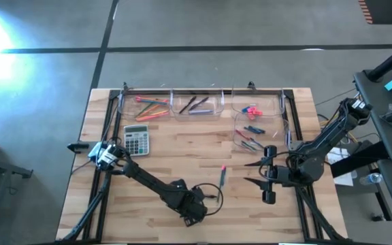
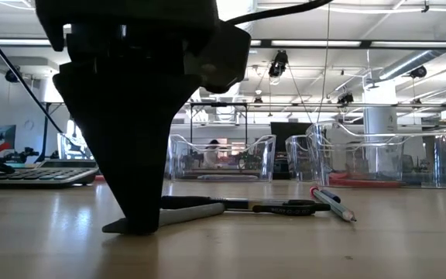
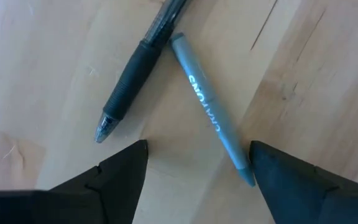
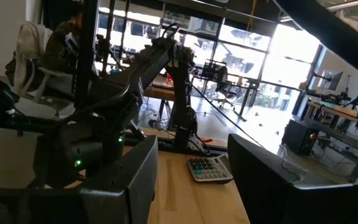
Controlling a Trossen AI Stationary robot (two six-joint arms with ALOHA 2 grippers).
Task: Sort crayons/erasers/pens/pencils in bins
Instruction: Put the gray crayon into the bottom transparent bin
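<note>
1. Left tool (image 3: pixel 197 155) hangs low over the counter (image 1: pixel 182 143), its fingers spread wide around a grey-blue crayon (image 3: pixel 211 112), not gripping yet.
2. A black pen (image 3: pixel 138 68) lies touching the crayon's far end, so the grab needs care.
3. Right tool (image 1: pixel 258 173) waits nearby, fingers spread and holding nothing.
4. The bins (image 1: pixel 197 103) sit along the far edge.
</note>
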